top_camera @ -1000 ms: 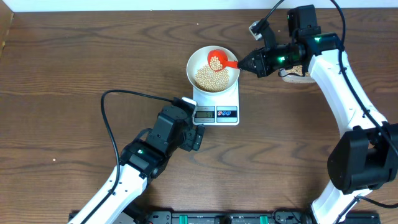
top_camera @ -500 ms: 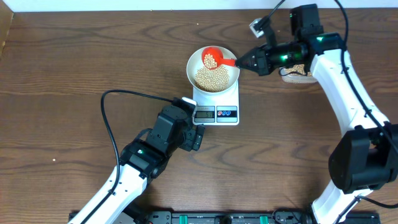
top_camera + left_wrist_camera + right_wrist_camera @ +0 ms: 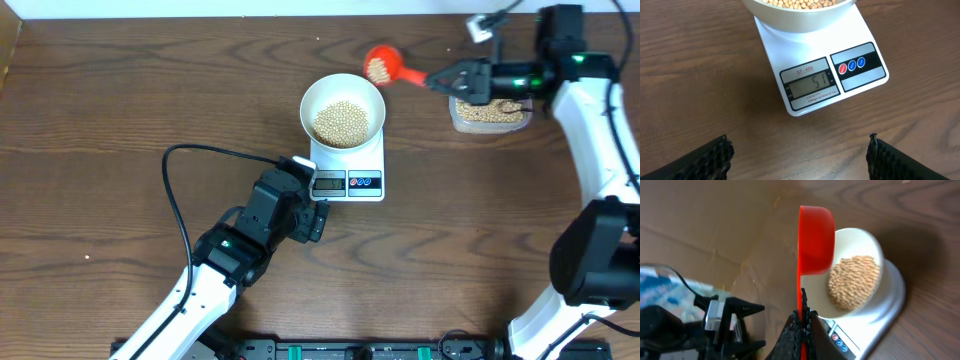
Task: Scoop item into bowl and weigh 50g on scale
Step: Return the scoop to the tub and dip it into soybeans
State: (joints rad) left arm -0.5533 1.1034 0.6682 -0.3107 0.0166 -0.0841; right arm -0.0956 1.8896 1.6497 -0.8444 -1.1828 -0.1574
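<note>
the beans (image 3: pixel 343 122) sat heaped in the white bowl (image 3: pixel 310 100) on the scale (image 3: pixel 375 160), its display (image 3: pixel 811 86) showing 51, slightly over. my right fingers (image 3: pixel 447 76) clenched the red scoop (image 3: pixel 380 66), a few beans aboard, between bowl and tub (image 3: pixel 490 115), probably returning excess. left fingers (image 3: pixel 710 157) hung released so the wrist camera could read the display.

We are seeing bare table (image 3: pixel 120 90) left of the bowl (image 3: pixel 343 115) and scale (image 3: pixel 350 172). Red scoop (image 3: pixel 383 65), right gripper (image 3: pixel 434 78) and clear tub (image 3: pixel 490 113) are crowding the far right; left gripper (image 3: pixel 312 212) and black cable (image 3: pixel 166 165) are at the scale's near left.
</note>
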